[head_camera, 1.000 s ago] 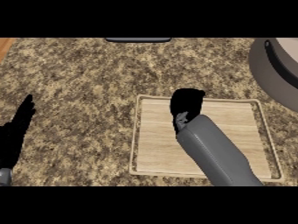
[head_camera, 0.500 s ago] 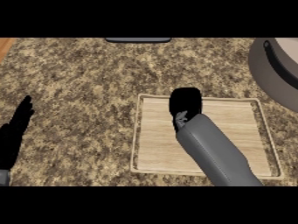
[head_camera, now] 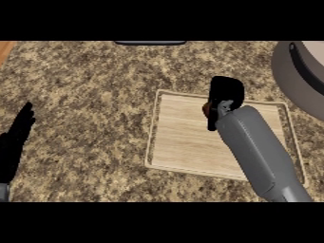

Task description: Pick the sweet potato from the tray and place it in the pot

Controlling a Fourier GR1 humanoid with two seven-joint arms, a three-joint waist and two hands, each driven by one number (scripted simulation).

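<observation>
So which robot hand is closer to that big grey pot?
The right robot hand. It sits over the wooden tray, curled round something brownish, just left of the pot. The left robot hand rests open at the far left edge.

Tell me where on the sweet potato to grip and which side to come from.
Mostly hidden: only a brown-orange sliver of the sweet potato shows at the left edge of the right hand, which is curled over it at the wooden tray's upper part. Its shape and long axis cannot be read. Judging by that, gripping from above across its body seems best, as the hand does now.
</observation>
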